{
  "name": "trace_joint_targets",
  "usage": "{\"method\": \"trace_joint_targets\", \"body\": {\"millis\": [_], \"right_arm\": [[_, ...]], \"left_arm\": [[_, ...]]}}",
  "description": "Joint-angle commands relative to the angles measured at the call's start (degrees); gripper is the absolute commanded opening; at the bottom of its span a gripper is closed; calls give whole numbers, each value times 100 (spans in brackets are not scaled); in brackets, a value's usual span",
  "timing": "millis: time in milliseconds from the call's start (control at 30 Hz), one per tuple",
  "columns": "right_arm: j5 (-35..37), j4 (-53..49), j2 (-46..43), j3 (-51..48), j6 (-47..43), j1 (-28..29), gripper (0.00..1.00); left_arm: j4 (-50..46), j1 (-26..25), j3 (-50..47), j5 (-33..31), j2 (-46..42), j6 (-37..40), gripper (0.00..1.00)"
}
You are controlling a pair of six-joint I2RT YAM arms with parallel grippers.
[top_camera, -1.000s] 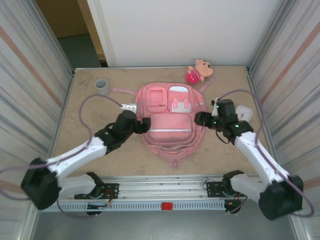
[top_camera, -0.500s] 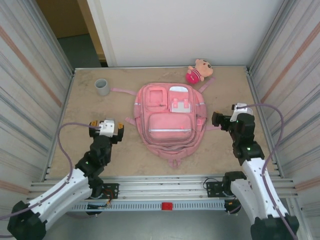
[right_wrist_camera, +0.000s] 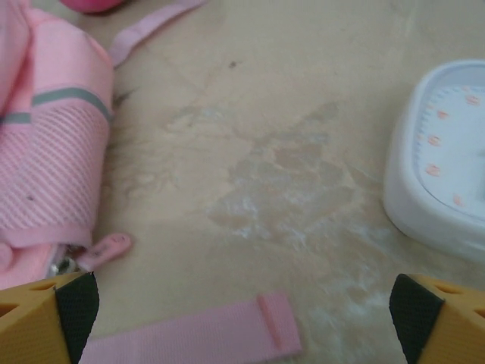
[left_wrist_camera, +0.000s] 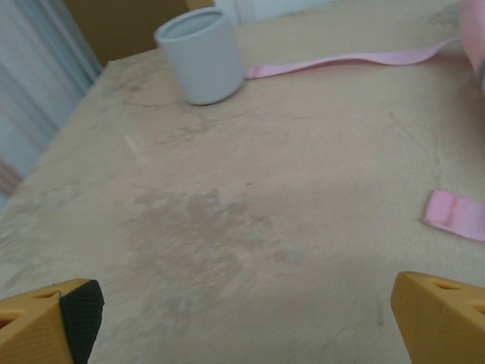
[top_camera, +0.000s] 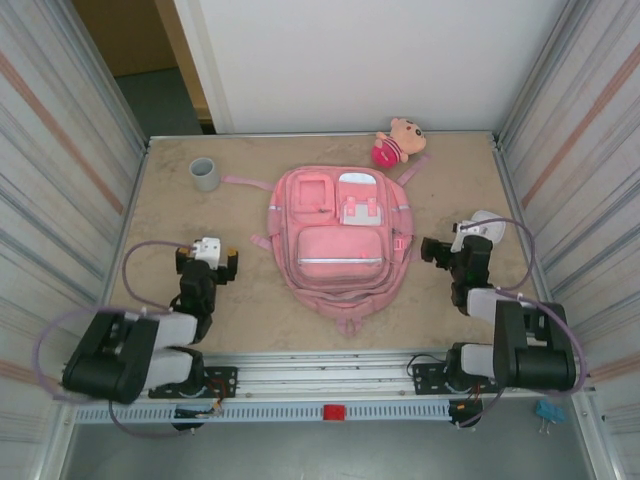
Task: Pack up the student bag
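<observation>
Top cam: high, near side of large soft pink fabric backpack (top_camera: 340, 235), looks down, wide. Left wrist cam: low, close-in, left of backpack, faces fwd. Right wrist cam: same, right of backpack; shares its side w/ top cam.

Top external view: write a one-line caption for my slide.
Pink student bag lies flat mid-table between the open, empty left gripper and right gripper; grey cup and plush doll lie beyond.

Pink student bag (top_camera: 338, 235) flat, mid-table, front up
</observation>
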Motion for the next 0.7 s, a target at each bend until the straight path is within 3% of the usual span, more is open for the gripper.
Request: {"method": "trace_joint_targets", "body": {"millis": [0,33,67,133,167,200,233,300,333,667], "right_arm": [[-744,1460,614,162,-150,-68,99],[-859,2035,1088,84,-195,-75,99],[-1035,2480,1522,195,-136,-109,99],[-801,715,1201,816,-138,-109,99],[-315,1097,1353,762,-84,41,99],[-122,1135,1358,731,-55,57,99],[-158,942,1288,756,-34,41,99],[-117,1047,1318,738,-50,57,99],[-118,985,1310,762,-51,52,99],[-116,1011,1318,752,-48,64,99]], "left_arm": [[2027,218,492,396,1422,168,99],[2360,194,559,211,1663,270,99],[1752,259,566,335,1314,46,99],[396,742,887,798,843,-508,99],[166,969,1146,658,1002,-791,99],[-535,1200,1486,1111,994,-930,99],[-1181,1083,1729,1152,903,-819,99],[-605,1050,1575,1014,1036,-754,99],[-936,1053,1622,937,910,-870,99],[-897,992,1634,838,948,-813,99]]}}
